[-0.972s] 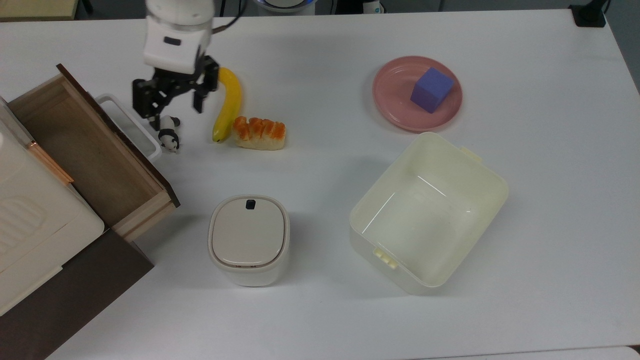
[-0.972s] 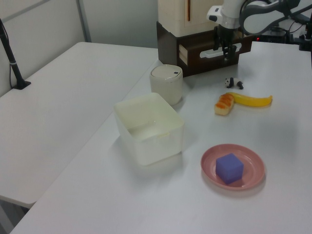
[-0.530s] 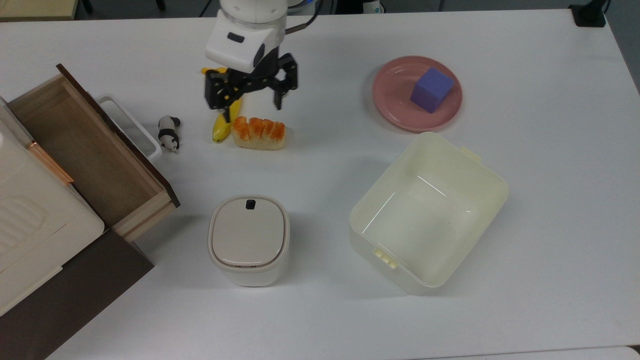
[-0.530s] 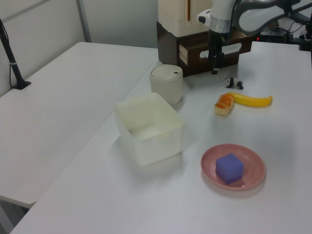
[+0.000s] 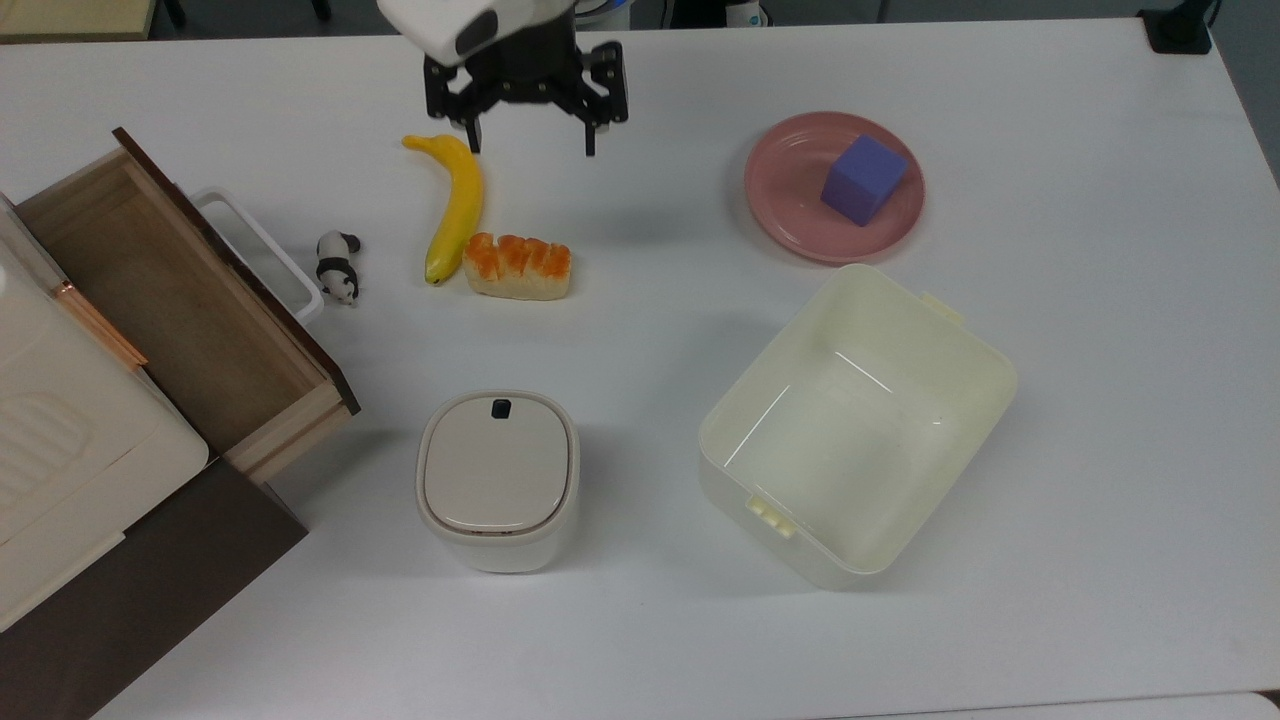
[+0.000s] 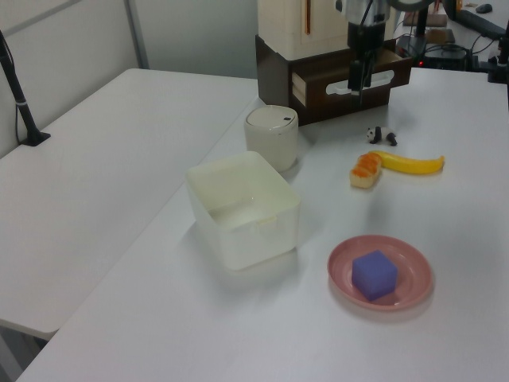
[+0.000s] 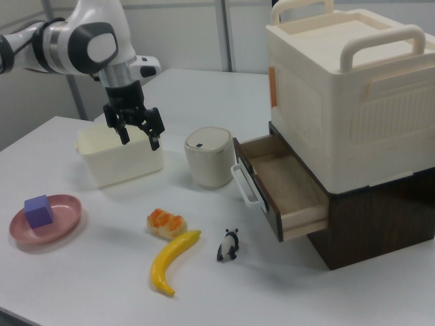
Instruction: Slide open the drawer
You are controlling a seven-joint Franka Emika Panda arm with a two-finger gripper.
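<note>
Drawer (image 5: 180, 300) seen pulled out at the top view's left (tan inner box exposed), gripper (image 5: 528, 140) raised above the table (image 5: 640, 620), fingers spread wide, nothing held, well apart from the drawer.

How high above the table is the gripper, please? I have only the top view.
Observer: In the right view the gripper hangs open well above the table, holding nothing.
Operator: Thank you. Does the open drawer rest on the table?
Observer: No. The right view shows the drawer jutting from a dark brown cabinet, with its underside off the table.
Operator: And what is the cream thing on that cabinet?
Observer: A cream crate with two loop handles on top.
</note>
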